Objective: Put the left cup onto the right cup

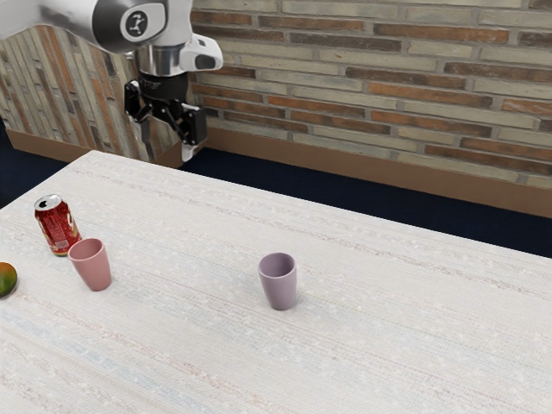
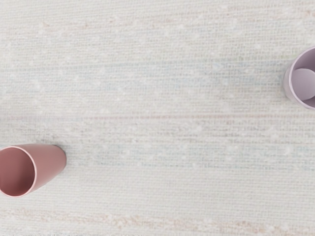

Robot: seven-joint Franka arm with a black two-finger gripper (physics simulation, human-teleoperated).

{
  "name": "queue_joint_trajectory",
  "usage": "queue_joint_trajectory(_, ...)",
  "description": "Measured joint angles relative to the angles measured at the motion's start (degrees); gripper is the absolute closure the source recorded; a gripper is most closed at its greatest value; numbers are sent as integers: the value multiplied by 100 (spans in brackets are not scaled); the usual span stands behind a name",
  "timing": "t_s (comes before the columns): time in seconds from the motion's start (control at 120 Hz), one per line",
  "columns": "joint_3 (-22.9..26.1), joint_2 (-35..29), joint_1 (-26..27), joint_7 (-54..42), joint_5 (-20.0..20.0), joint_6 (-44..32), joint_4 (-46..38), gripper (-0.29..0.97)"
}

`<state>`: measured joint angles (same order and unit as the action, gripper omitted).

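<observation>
— What is shown, and which step is judged to be in hand?

— A pale table (image 1: 388, 345) is shown before a brick wall (image 1: 388, 78). The black gripper (image 1: 164, 121) is held high above the table's far edge, with its fingers spread apart and nothing carried. The pink cup (image 1: 90, 264), the one to be moved, is stood upright near the exterior view's left, just beside a red can (image 1: 57, 225). The mauve cup (image 1: 278, 280) is stood upright well apart from it, toward the table's middle. The reach for the pink cup is judged to be the step in hand (nothing is grasped yet).

— How is that step best done?

— The hand is best brought straight down over the pink cup, and the fingers closed on its wall from two sides. The side away from the red can is to be favoured, so that the can is not knocked. The cup is then to be lifted well clear of the mauve cup's rim before it is carried across.

— What is counted?

— One table, one gripper, two cups, one can, and one round fruit (image 1: 5, 279) cut off at the exterior view's left edge.
</observation>
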<state>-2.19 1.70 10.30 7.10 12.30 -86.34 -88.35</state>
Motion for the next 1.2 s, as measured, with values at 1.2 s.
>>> queue_joint_trajectory(1.2, -2773, -962, -135, 6, 53, -2222, -3641, 0)
